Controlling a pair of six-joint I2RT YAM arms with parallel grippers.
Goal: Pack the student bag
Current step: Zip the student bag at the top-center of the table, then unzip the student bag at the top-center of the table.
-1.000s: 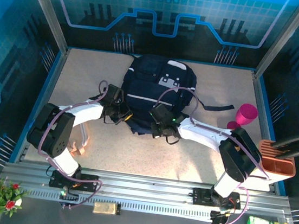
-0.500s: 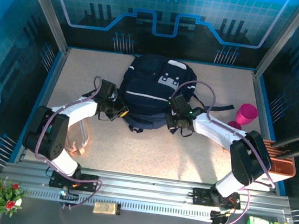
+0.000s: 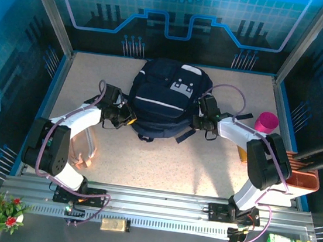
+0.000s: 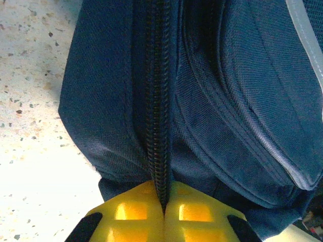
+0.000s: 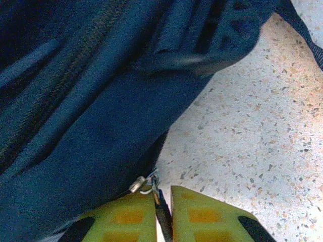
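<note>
Between left claw (image 3: 129, 117) and right claw (image 3: 199, 118), student bag (image 3: 164, 95); zips pinched

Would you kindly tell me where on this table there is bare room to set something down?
Free: the strip of table between the student bag and the arm bases, and the far-left corner. Crowded: the bag's flanks, at the left gripper and right gripper, and around the pink cup.

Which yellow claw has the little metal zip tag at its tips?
The right gripper: the zip tag sits at its tips, its cord in the gap. The left gripper is pinched shut on the bag along its zip.
</note>
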